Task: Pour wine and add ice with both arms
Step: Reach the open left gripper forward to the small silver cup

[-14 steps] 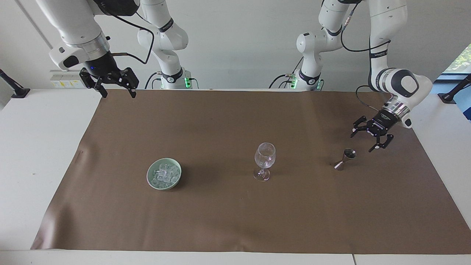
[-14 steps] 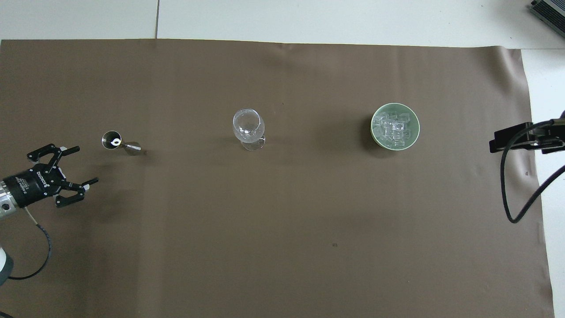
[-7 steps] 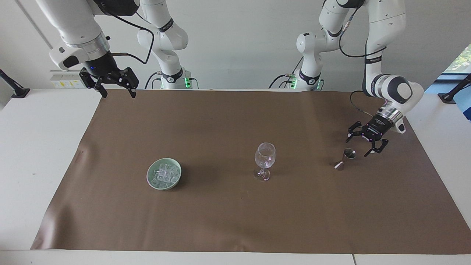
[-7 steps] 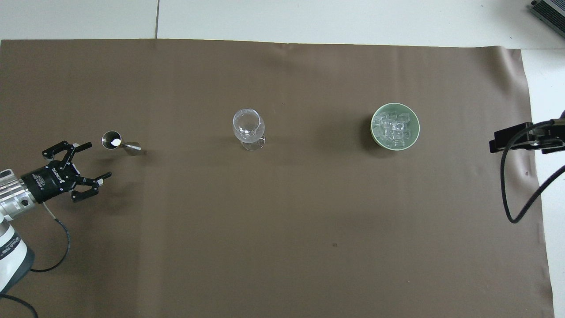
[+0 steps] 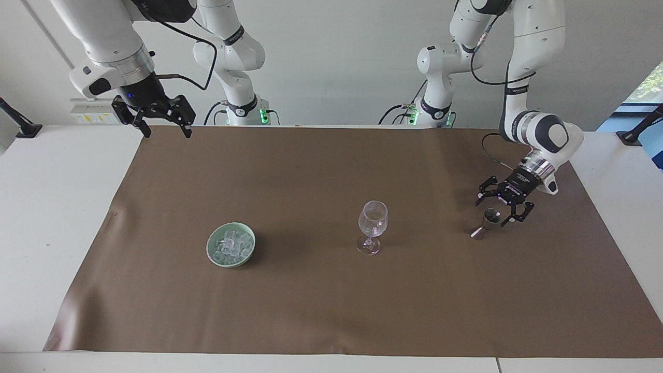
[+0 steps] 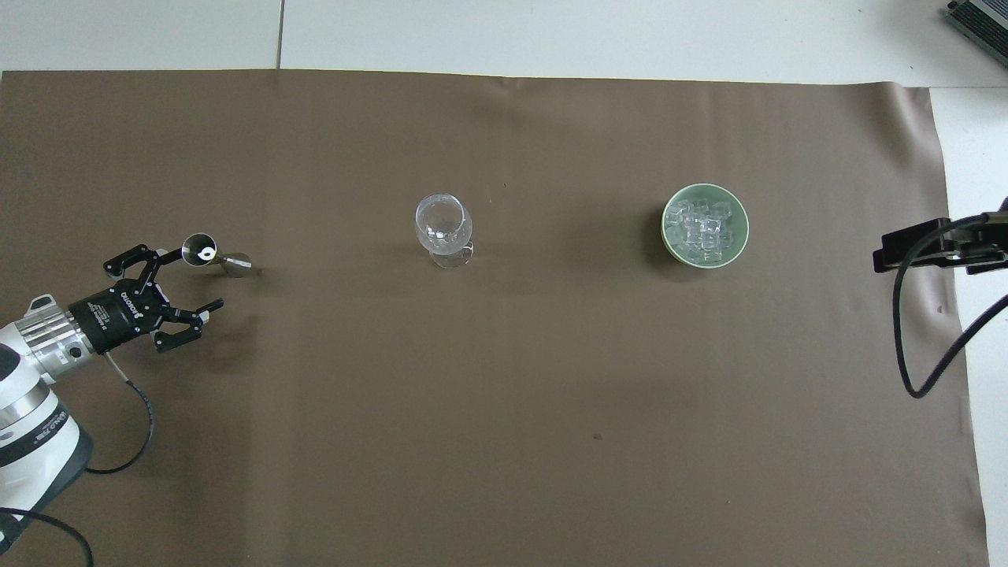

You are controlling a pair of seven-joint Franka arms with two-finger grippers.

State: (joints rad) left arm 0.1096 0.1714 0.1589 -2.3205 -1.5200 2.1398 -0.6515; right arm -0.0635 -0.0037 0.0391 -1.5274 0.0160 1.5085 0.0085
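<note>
Reaching for the jigger is the step you are in, and the relation that decides it is simple: the left gripper hangs just short of the jigger, coming at it slantwise from the left arm's end of the table, with its fingers spread wide and holding nothing. The jigger stands upright on the brown mat, long axis vertical, so you will likely want the fingers to drop to its narrow waist before they close; I cannot tell whether a fingertip already touches the rim. Your left arm is plainly the nearer one to it. The right gripper waits, also spread wide and empty, up over the mat's edge at the right arm's end, well apart from everything. Count what you have: one jigger, one wine glass standing near the middle of the mat, one pale green bowl toward the right arm's end, and in it a heap of ice cubes, too many and too clear to count singly. No wine shows in the glass yet.
</note>
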